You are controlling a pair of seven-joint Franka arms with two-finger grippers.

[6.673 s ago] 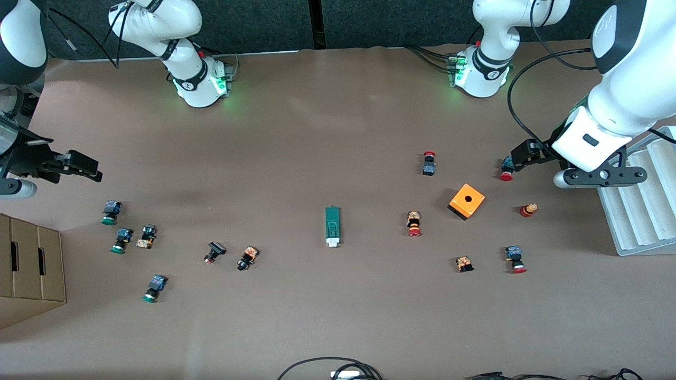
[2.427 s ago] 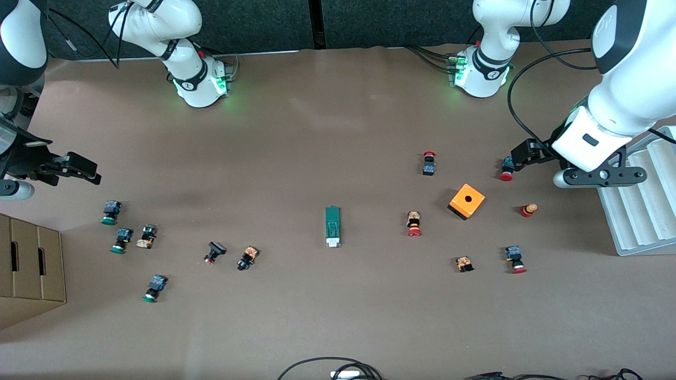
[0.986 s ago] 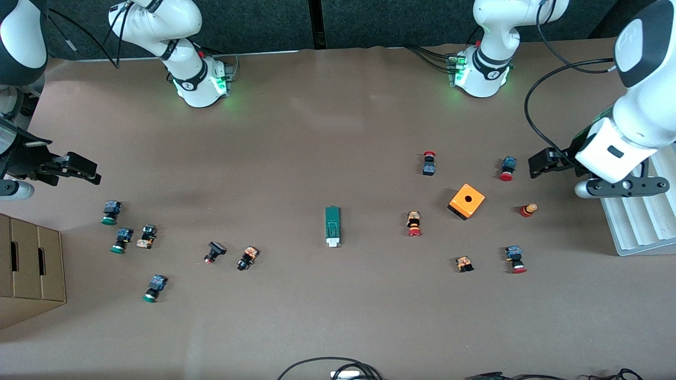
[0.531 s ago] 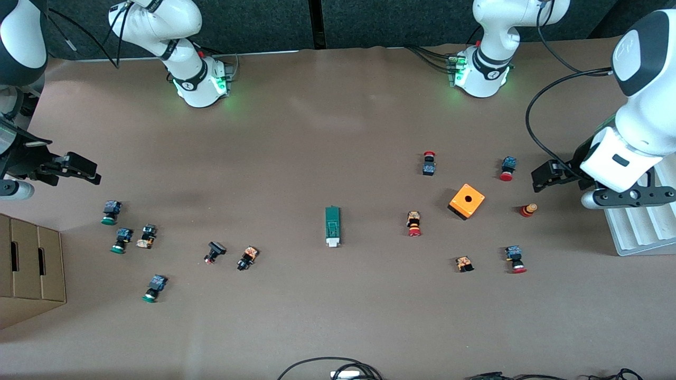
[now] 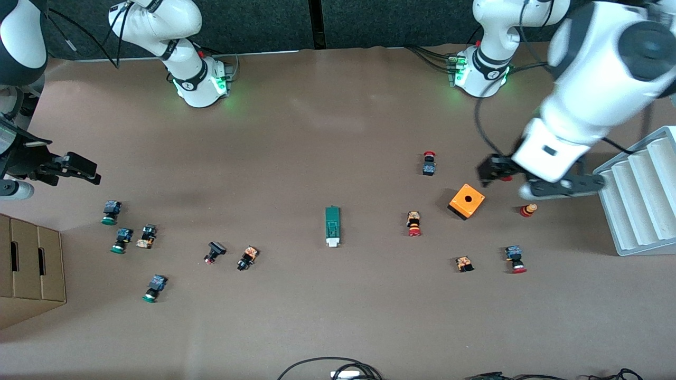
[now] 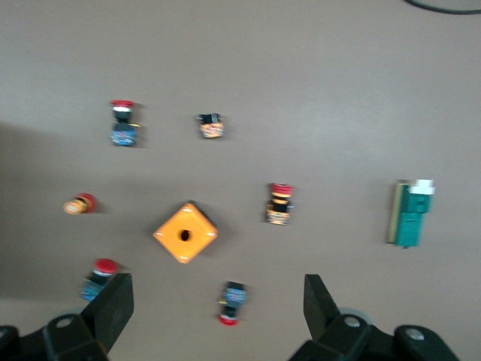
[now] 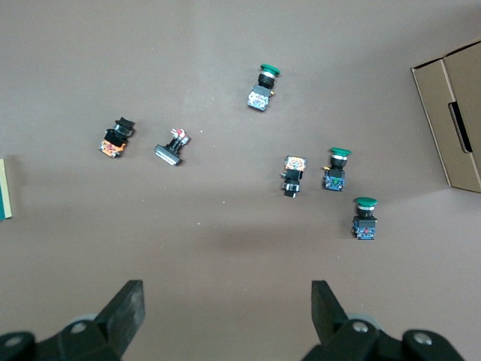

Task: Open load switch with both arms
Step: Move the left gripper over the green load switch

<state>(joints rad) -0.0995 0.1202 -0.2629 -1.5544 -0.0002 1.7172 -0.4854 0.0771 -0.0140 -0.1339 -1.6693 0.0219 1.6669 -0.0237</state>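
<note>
Both jaws stand released and hold nothing. Left gripper (image 5: 488, 170) is up over the table by the orange cube (image 5: 467, 201), with a red-capped button on the table below, between its fingers (image 6: 114, 308) in the left wrist view. Right gripper (image 5: 79, 168) hangs over the table (image 5: 296, 132) at the right arm's end and waits, above a scatter of green-capped buttons (image 7: 331, 170).

Switch (image 5: 332, 226) lies flat mid-table, untouched, its long axis running toward the front camera, with the white end nearest that camera.

Since half a second ago the left arm has swung inward from beside the white rack (image 5: 636, 200) to the cube; the right arm and the switch have not moved.
</note>
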